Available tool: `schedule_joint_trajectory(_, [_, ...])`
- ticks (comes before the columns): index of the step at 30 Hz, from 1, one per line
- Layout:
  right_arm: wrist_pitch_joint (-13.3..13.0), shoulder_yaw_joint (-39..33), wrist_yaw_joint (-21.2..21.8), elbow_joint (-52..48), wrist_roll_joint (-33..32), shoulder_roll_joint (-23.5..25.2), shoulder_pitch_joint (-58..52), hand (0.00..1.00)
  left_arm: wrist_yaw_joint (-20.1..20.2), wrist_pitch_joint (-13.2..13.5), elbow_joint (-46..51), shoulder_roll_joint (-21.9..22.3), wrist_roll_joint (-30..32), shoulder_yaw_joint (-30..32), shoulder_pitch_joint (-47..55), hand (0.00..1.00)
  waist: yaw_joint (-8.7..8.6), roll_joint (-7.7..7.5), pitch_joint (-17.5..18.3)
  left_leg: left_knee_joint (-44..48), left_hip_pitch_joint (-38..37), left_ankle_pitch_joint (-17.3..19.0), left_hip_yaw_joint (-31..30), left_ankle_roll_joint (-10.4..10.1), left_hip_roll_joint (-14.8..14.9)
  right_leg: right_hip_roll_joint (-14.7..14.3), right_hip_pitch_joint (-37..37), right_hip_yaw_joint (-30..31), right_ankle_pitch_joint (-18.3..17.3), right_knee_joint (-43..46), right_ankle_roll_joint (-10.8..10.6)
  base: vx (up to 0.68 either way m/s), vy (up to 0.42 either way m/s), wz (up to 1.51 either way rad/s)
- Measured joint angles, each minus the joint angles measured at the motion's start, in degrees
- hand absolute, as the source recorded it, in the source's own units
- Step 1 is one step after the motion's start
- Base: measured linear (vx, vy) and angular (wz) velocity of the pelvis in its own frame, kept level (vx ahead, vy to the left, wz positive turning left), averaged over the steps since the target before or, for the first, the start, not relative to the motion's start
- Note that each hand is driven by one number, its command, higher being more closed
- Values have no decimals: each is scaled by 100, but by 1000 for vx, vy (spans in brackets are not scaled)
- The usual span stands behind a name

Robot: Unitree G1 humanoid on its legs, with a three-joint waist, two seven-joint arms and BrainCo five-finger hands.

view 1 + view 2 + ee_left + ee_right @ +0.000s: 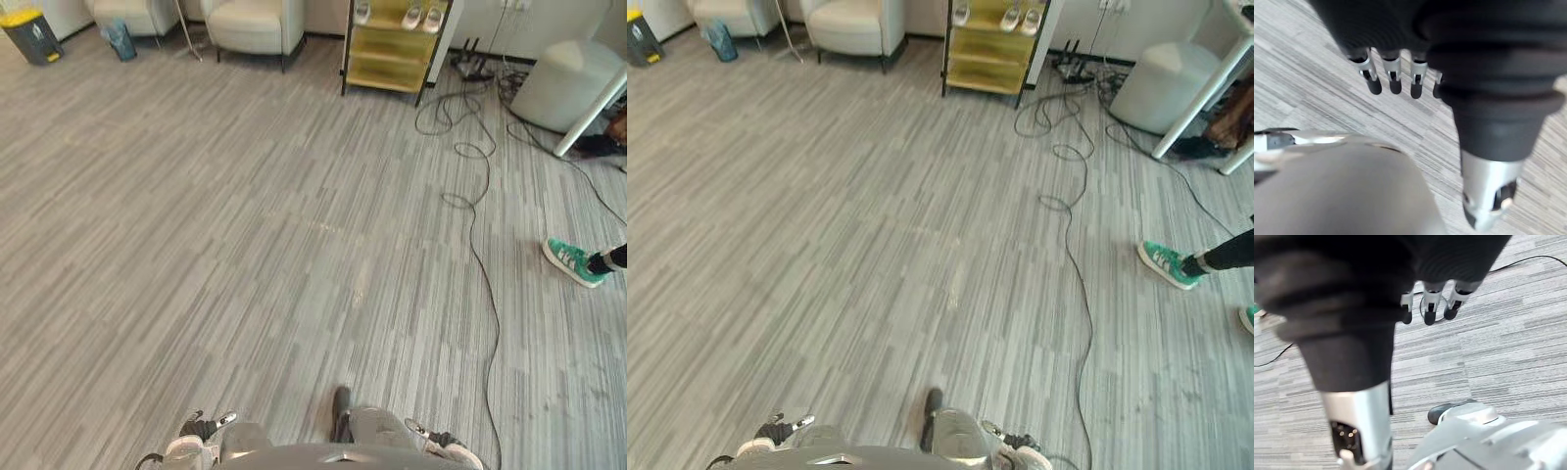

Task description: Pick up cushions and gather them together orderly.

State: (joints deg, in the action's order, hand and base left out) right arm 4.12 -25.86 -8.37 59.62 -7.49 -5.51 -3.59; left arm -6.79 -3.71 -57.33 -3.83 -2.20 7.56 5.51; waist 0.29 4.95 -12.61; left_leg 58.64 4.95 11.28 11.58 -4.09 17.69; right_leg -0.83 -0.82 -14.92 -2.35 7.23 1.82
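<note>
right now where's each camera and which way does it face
left eye view: head, facing down and forward over floor to a yellow shelf; left robot hand, right robot hand low
right eye view: beside it, same scene
left wrist view: left wrist, along straight fingers to floor
right wrist view: likewise, right wrist
both eyes share a person's green shoe

Office lounge: striped carpet (245, 245), armchairs (257, 24), yellow shelf (392, 44), bin (31, 34).

The right hand (1352, 298) hangs over the grey striped floor (1508, 347), clear of it. Its dark-tipped fingers (1429, 316) reach straight toward the floor in a close row, and the silver thumb (1359, 421) stands apart from them, also straight.
</note>
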Motion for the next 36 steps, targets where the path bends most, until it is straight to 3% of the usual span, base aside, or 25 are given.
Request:
schedule_joint_trajectory(2, [3,-22,-49,5,-2,3,-6,0,-3,47,126,-2,-42,-47,19,0,176,-27,-14,-1132,577,270,326,27,-287,75,-437,55,-65,-340,-105,381,1,-19])
schedule_joint_trajectory(3, [4,-26,-50,2,-3,6,-1,0,-4,47,162,-3,-42,-57,25,0,200,-35,-19,-1476,639,270,357,28,-360,99,-500,70,-82,-384,-132,248,55,-23])
schedule_joint_trajectory(5, [2,-58,-49,-11,-3,28,32,0,-9,47,206,-1,-43,-85,45,0,259,-73,-20,-3244,666,61,394,-50,-726,217,-684,171,-168,-487,-255,314,127,-24])
schedule_joint_trajectory(6, [-1,-143,-49,-15,-2,54,52,0,-7,44,211,10,-37,-84,72,0,276,-70,-26,-4594,660,-496,265,-79,-987,305,-861,276,-236,-591,-339,458,231,-47])
schedule_joint_trajectory(7, [-9,-128,-49,-18,2,50,54,0,-17,49,216,56,-49,-65,144,0,392,-56,-16,-4917,669,-1064,114,-273,-1072,359,-970,441,-320,-702,-425,415,234,-52])
schedule_joint_trajectory(8, [-14,-126,-49,-21,2,33,57,0,-21,53,231,57,-40,-48,145,0,431,-67,-9,-4878,663,-1296,115,-153,-1109,374,-1013,542,-381,-716,-483,558,296,-52])
schedule_joint_trajectory(9, [3,-116,-48,2,11,90,111,0,-19,47,216,7,-36,-48,97,0,428,-152,-36,-4712,648,-1352,152,148,-1241,525,-1061,651,-499,-655,-495,485,238,-25])
schedule_joint_trajectory(11, [4,-93,-43,-8,11,235,207,0,-23,43,197,-77,-35,-1,68,0,430,-354,-102,-4253,667,-1135,312,559,-1335,687,-1160,754,-377,-634,-566,450,201,-14])
schedule_joint_trajectory(13, [2,69,-25,-14,21,305,207,0,-19,41,150,-120,-40,39,95,0,439,-465,-33,-3946,617,-886,411,682,-1409,843,-1231,870,-270,-556,-593,377,186,-12])
schedule_joint_trajectory(15, [-16,109,-17,-13,39,293,207,0,-24,39,140,-137,-40,29,146,0,470,-442,130,-3753,571,-426,414,717,-1438,896,-1078,1056,-352,-60,-718,321,163,-27])
schedule_joint_trajectory(16, [-18,119,28,-10,70,296,224,0,-21,39,89,-120,-41,15,149,0,460,-477,185,-3778,437,-160,489,720,-1498,1004,-636,1223,-634,991,-1108,273,142,-33])
schedule_joint_trajectory(17, [-5,152,41,-8,72,296,211,0,-19,26,19,-180,-45,-51,154,0,424,-512,201,-3799,216,-12,585,742,-1568,1127,-76,1392,-671,2433,-1369,325,152,-26])
schedule_joint_trajectory(19, [-39,235,67,-39,48,280,215,0,-21,17,22,-243,-53,-131,212,0,363,-563,201,-3925,-174,82,623,763,-1691,1275,440,1392,-454,3893,-1718,285,101,-2])
schedule_joint_trajectory(21, [-44,334,71,-28,66,270,218,0,-27,-4,25,-316,-107,-214,222,0,309,-639,212,-4264,-650,108,606,780,-1845,1508,758,884,-556,4755,-1365,276,57,4])
schedule_joint_trajectory(22, [-46,340,74,-19,67,277,245,0,-34,-11,25,-330,-116,-251,221,0,313,-643,202,-4517,-1026,104,602,772,-1884,1566,894,479,-905,4925,-983,327,17,0])
schedule_joint_trajectory(23, [-52,348,75,-24,67,275,265,0,-34,-12,25,-341,-115,-294,215,0,264,-633,198,-4721,-1301,98,591,765,-1868,1531,1026,101,-1189,4682,-927,314,-2,2])
schedule_joint_trajectory(26, [-69,316,77,-34,74,253,352,0,-32,-12,25,-303,-109,-306,178,0,178,-539,151,-4928,-1599,98,552,720,-1694,1201,1275,-364,-1330,3173,-644,259,-58,12])
schedule_joint_trajectory(27, [-69,315,76,-36,72,249,379,0,-30,-12,25,-282,-100,-308,159,0,155,-506,132,-4981,-1648,97,537,683,-1629,1058,1318,-359,-1246,2681,-563,304,-112,8])
schedule_joint_trajectory(28, [-69,318,76,-40,73,236,437,0,-26,-13,21,-257,-97,-311,104,0,126,-435,78,-5059,-1739,123,500,591,-1477,769,1389,-236,-835,1625,-500,305,-128,8])
schedule_joint_trajectory(30, [-61,316,73,-34,75,243,434,0,-23,-12,-4,-282,-75,-302,104,0,112,-479,59,-5194,-1834,149,397,452,-1427,604,1381,74,52,255,-649,299,-185,24])
schedule_joint_trajectory(31, [-55,307,68,-34,77,240,416,0,-22,-10,-8,-312,-44,-291,85,0,99,-537,23,-5202,-1892,235,320,283,-1451,659,1387,213,278,43,-688,382,-311,42])
schedule_joint_trajectory(32, [-50,279,67,-30,76,208,368,0,-23,-10,-27,-304,-10,-243,83,0,108,-628,-13,-5186,-2100,394,206,122,-1472,750,1316,284,734,112,-592,383,-362,43])
schedule_joint_trajectory(33, [-39,252,69,-13,92,149,329,0,-20,-9,-92,-241,7,-191,86,0,90,-507,-38,-5176,-2224,532,104,4,-1350,663,1267,212,937,329,-434,410,-353,37])
schedule_joint_trajectory(35, [-44,205,68,-17,118,-67,257,0,-5,0,-190,8,8,-205,74,0,82,-60,74,-5074,-2196,598,-60,-45,-936,335,1279,-14,543,521,-260,376,-268,23])
schedule_joint_trajectory(36, [-42,186,69,-12,117,-77,257,0,2,-1,-193,21,11,-207,66,0,72,-30,73,-4950,-2144,562,-106,-78,-877,297,1267,-52,486,539,-227,307,-214,12])
